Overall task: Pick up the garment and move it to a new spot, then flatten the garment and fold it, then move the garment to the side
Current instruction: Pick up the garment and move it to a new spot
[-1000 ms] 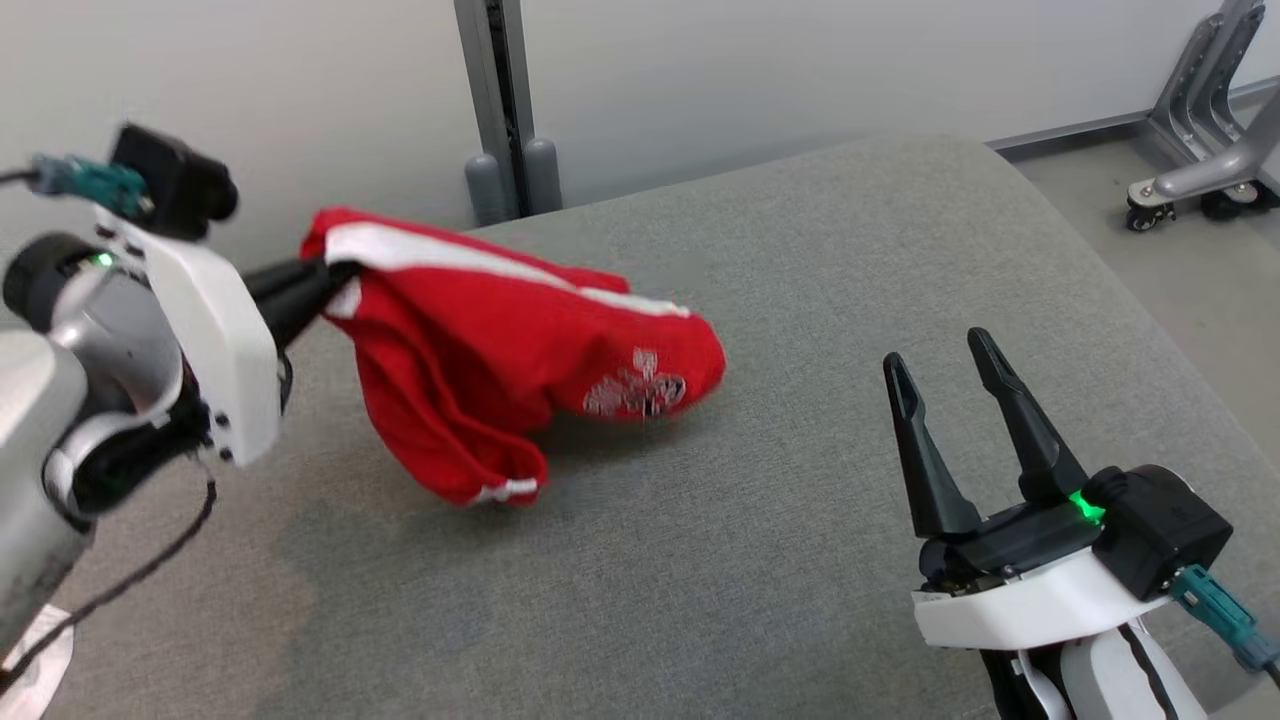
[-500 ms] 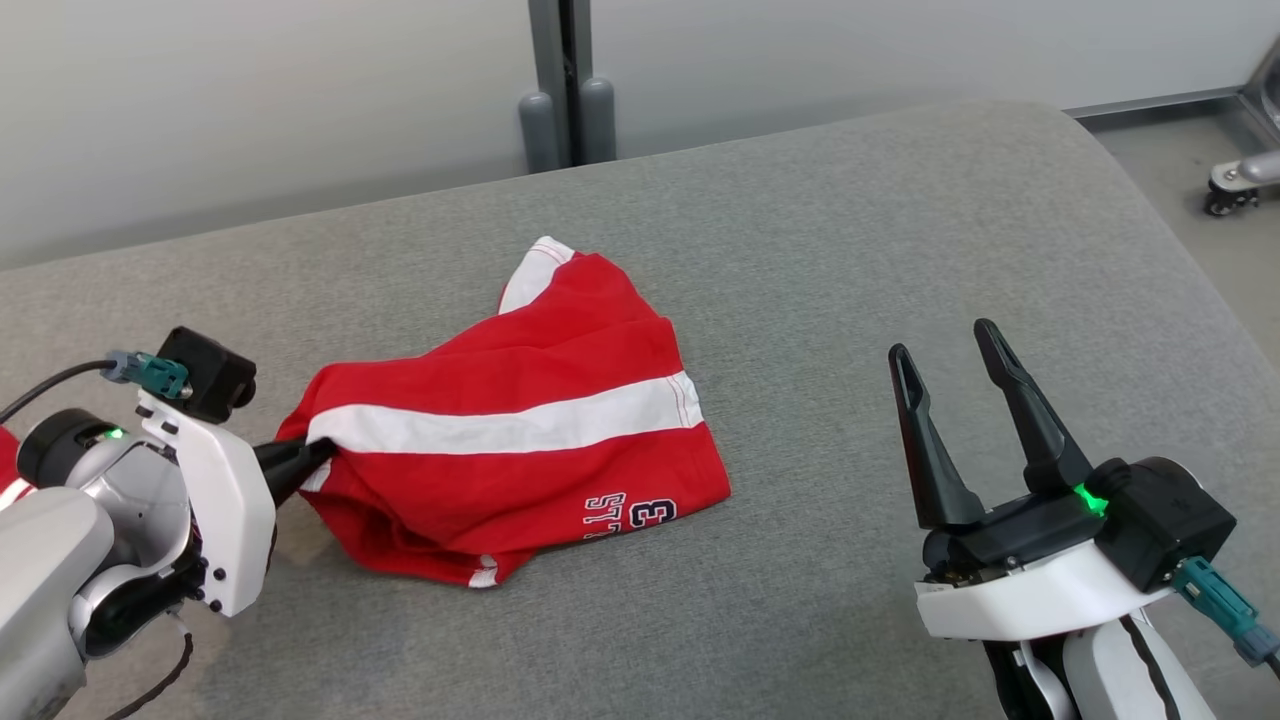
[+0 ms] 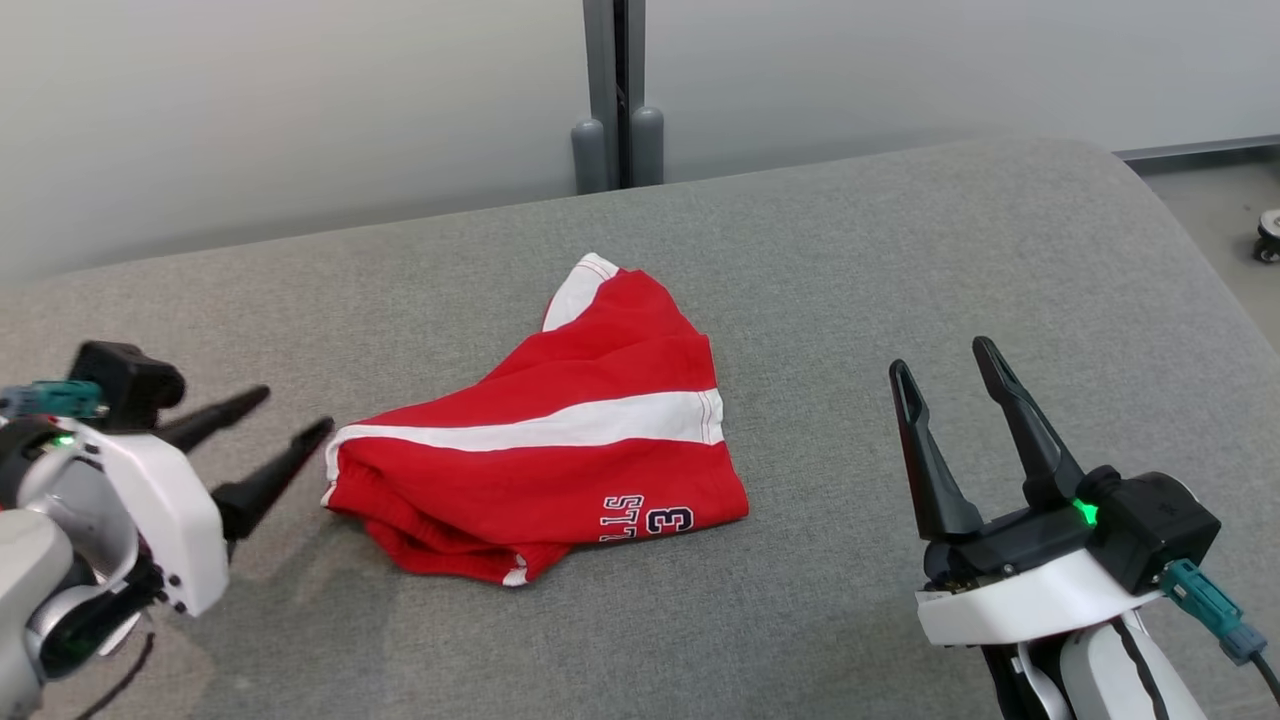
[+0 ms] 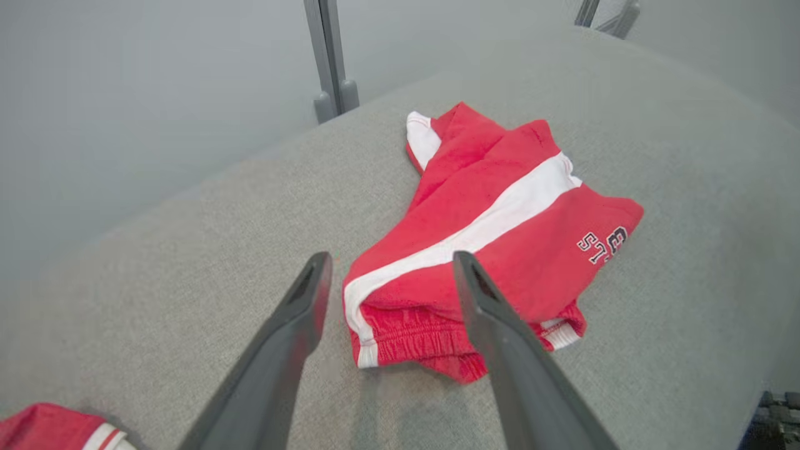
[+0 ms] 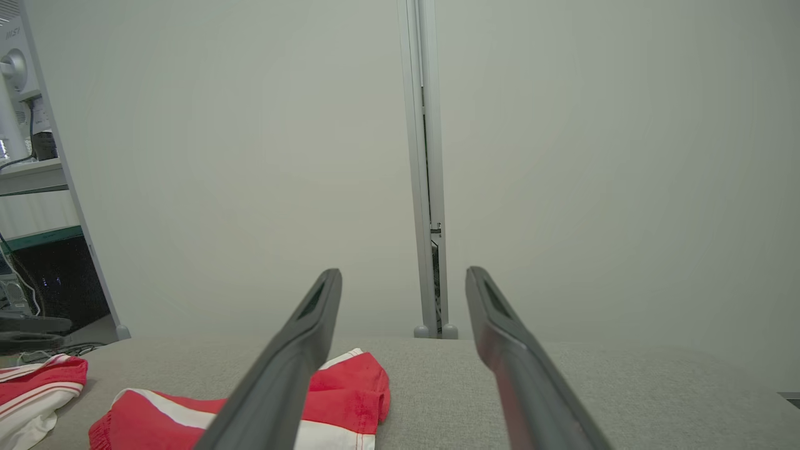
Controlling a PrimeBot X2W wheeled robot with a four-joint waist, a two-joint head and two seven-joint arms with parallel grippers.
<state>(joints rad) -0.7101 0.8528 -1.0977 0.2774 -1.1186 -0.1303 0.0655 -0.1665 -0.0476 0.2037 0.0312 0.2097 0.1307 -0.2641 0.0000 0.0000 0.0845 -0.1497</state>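
Garment (image 3: 560,450): red shorts, rumpled, middle of cushion (image 3: 900,250), clear of every edge. Left gripper (image 3: 293,408): spread, empty, just beside waistband (image 4: 406,340). Right gripper (image 3: 940,357): spread, empty, well apart. Flattening advice: pinch opposite corners, draw outward evenly.

Red garment (image 3: 560,470) with white stripe and navy lettering, rumpled and loosely doubled over, lying on the grey padded surface (image 3: 900,250), elastic waistband leftward

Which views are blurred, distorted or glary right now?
Head view: sharp except the motion-blurred left gripper, even light, soft shadow below the left gripper on the grey pad. Left wrist view: wide-angle bowing of the pad, near fingers soft, red shorts crisp enough. Right wrist view: fingers soft, flat light, no glare.
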